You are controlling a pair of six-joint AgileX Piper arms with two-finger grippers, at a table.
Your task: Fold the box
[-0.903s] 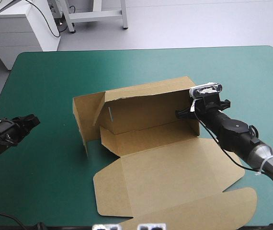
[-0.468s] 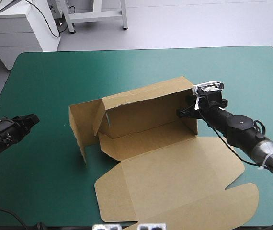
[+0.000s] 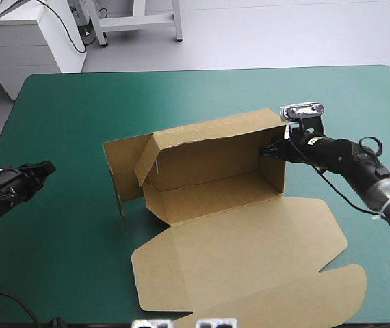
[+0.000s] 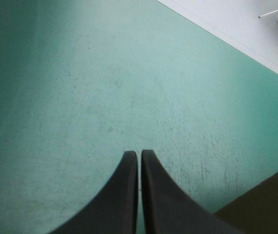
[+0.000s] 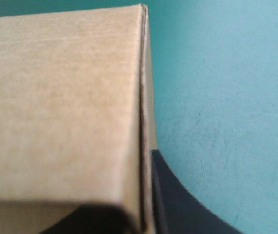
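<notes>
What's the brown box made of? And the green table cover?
The box looks like brown cardboard: matte, with sharp fold lines and a thin layered edge in the right wrist view. The teal-green cover seems a smooth sheet, maybe plastic or rubber; fine scratches show up close, but I cannot tell for sure.

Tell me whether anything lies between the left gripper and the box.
Nothing visible does. Only bare teal-green cover lies between the left gripper, its jaws shut, and the left wall of the box. The right gripper holds its right wall.
</notes>
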